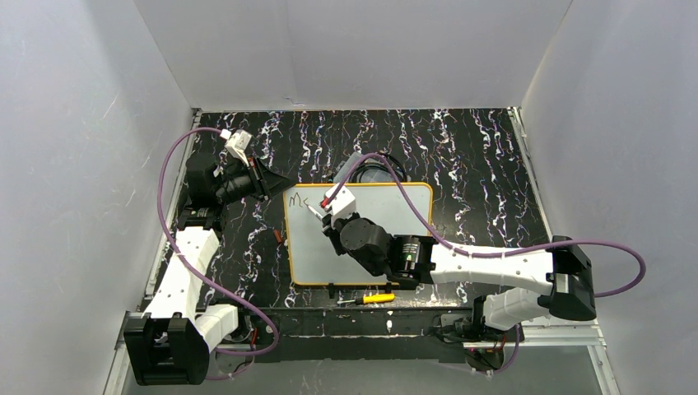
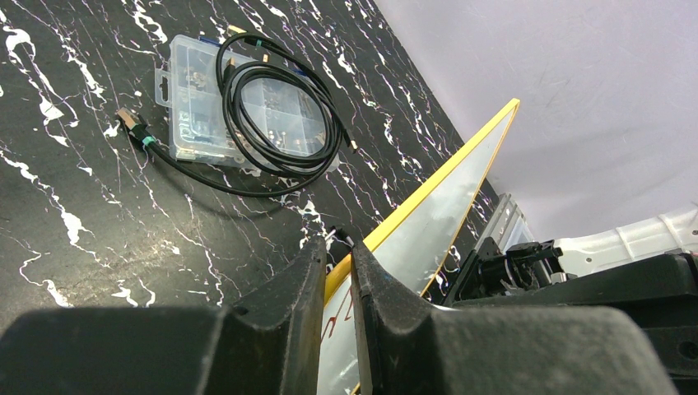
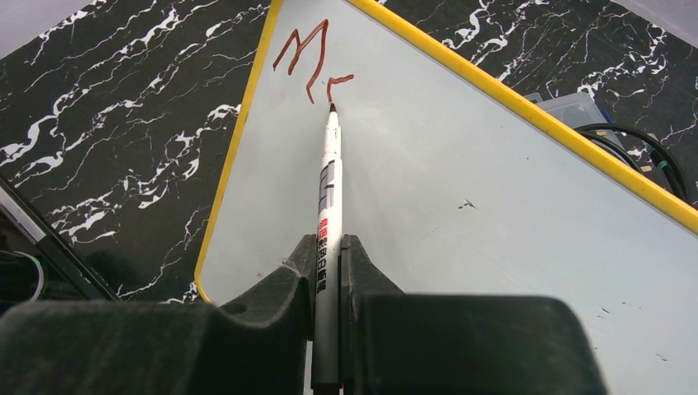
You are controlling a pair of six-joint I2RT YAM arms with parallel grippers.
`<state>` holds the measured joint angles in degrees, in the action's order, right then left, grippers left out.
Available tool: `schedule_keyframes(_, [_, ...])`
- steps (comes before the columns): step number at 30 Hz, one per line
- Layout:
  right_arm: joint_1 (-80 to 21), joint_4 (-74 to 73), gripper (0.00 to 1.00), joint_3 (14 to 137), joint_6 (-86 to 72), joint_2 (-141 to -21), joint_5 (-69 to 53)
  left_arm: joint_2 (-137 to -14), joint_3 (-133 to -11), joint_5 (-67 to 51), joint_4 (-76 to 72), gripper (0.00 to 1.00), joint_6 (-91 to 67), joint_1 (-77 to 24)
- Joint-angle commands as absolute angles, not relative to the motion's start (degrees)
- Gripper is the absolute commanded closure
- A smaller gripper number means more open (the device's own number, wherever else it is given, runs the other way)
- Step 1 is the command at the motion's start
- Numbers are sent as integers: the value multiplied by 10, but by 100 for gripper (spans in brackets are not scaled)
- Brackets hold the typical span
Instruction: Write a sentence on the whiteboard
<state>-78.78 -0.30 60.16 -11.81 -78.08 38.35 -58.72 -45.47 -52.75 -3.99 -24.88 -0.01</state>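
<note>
The whiteboard (image 1: 395,226), white with a yellow-orange rim, stands at a slant on the black marbled table. A few reddish-brown strokes of the sentence (image 1: 300,200) stand at its far left corner; they show plainly in the right wrist view (image 3: 309,58). My right gripper (image 3: 328,247) is shut on a white and grey marker (image 3: 329,189), whose tip touches the board just below the last stroke. My left gripper (image 2: 337,255) is shut on the whiteboard's rim (image 2: 428,193) at the far left corner, one finger on each side of the edge.
A clear plastic parts box (image 2: 247,107) with a coiled black cable (image 2: 280,115) on it lies behind the board. A yellow-handled screwdriver (image 1: 370,299) lies at the table's near edge. White walls close in three sides.
</note>
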Motion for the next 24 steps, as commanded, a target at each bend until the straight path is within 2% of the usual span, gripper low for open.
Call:
schedule_keyframes(1, [-784, -11, 99, 601, -111, -762, 425, -580, -456, -567, -24, 85, -246, -10])
schedule_keyframes(24, [-784, 30, 99, 629, -83, -778, 437, -578, -455, -571, -24, 85, -245, -11])
